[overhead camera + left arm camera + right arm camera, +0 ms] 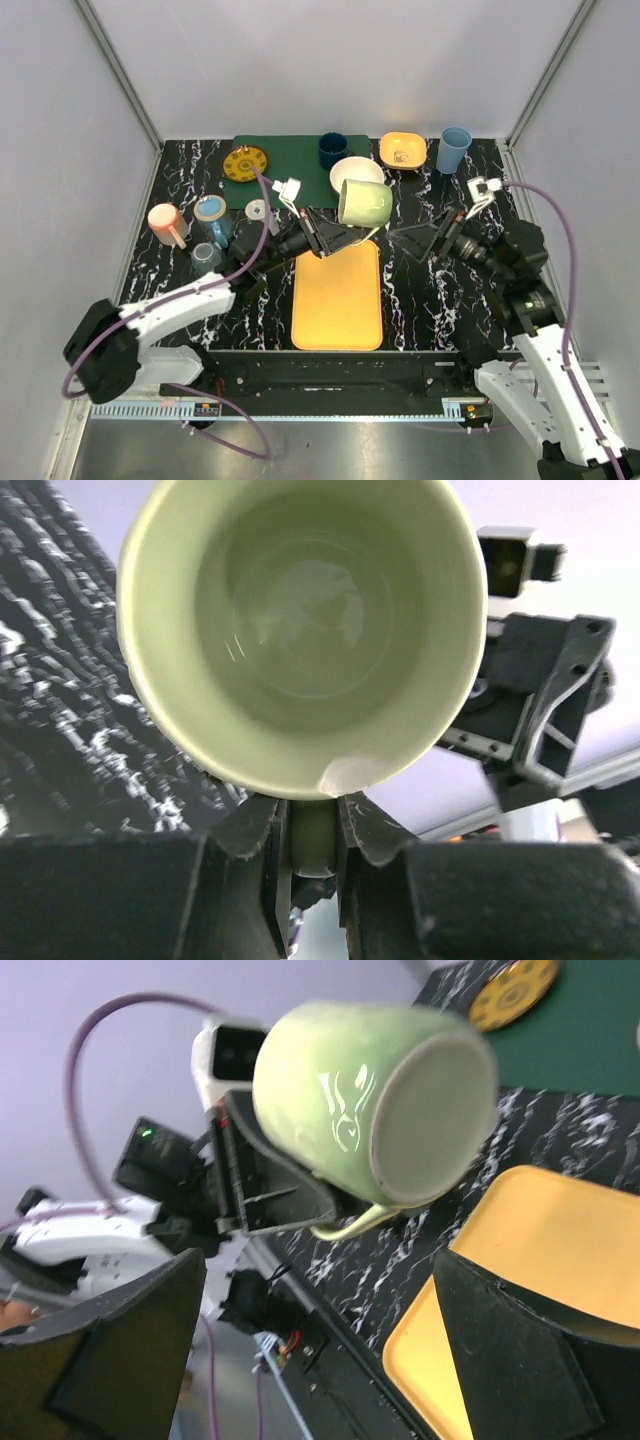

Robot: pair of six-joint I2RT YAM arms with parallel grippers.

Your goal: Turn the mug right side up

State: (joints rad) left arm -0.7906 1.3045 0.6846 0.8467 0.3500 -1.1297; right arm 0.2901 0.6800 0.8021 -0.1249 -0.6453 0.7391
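Pale green glazed ceramic mug (365, 202) — lying sideways in air over far end of orange rectangular tray (337, 300), left gripper (314, 830) clamped on handle (314, 842). Right gripper (422, 240) spread wide, apart. Likely rigid, slick, breakable — handle gives surest hold.

Green mug (300, 610) fills upper frame, mouth facing camera; left gripper (311, 832) clamps its handle (313, 848), bottom centre.

Soft, even light is falling from overhead in the top view, leaving only faint shadows on the black white-veined tabletop (420, 290). In the left wrist view that tabletop is smearing into streaks. In the right wrist view the pale green glazed ceramic mug (370, 1110) is blurring at its base and catching white glare.
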